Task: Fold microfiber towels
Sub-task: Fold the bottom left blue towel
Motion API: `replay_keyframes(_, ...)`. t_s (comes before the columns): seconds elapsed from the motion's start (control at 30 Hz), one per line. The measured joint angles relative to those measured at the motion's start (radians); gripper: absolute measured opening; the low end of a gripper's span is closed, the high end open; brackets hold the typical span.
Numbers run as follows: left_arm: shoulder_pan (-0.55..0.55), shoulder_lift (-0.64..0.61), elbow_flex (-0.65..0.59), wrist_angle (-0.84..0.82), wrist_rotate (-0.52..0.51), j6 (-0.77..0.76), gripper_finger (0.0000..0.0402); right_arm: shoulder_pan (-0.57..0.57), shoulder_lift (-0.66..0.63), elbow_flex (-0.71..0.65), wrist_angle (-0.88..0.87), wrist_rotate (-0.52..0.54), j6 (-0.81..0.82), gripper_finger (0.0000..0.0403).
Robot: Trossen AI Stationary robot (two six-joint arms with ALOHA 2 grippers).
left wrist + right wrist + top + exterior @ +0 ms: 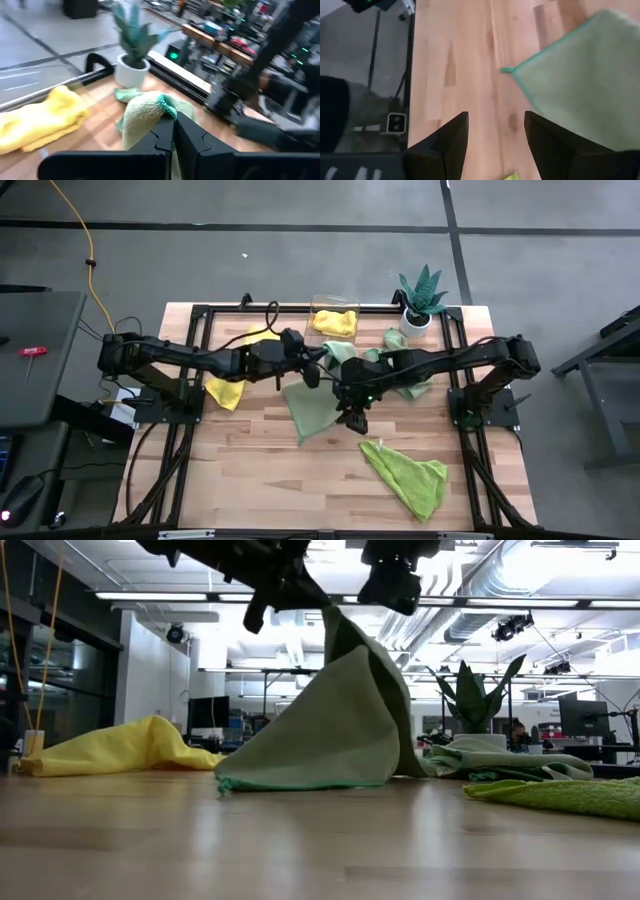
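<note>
Left claw [172, 131], fingers pressed together, pinches a corner of the mint towel [312, 408] and holds it lifted, so the soft, nubby cloth hangs in a tent shape with its lower hem resting on the desk [250, 470]. Right claw [496, 131] hovers with fingers spread and nothing between them, just beside the mint towel, above bare wood past its teal-stitched corner.

Going by size: the desk is pale wooden planks, smooth, framed by dark rails. The mint towel spreads near its middle. A lime towel [406, 479] lies crumpled toward the front edge, well apart from the mint towel, with open wood between them. A yellow towel [232, 387] lies bunched on the left arm's side of the mint towel. Another mint cloth [398, 352] lies rumpled behind it, near the plant [420, 298], spiky leaves in a white pot at the back corner. A clear bin [333, 316] behind the mint towel holds yellow cloth.
</note>
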Motion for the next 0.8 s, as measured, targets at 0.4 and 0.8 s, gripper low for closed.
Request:
replay_keyframes(0.4, 0.021, 0.008, -0.001, 0.055, 0.006, -0.090, 0.0000, 0.007, 0.000, 0.005, -0.012, -0.024, 0.034, 0.0186)
replay_keyframes(0.8, 0.064, 0.096, 0.003, 0.010, 0.302, -0.409, 0.0000, 0.003, 0.004, 0.053, -0.055, -0.090, -0.024, 0.0186)
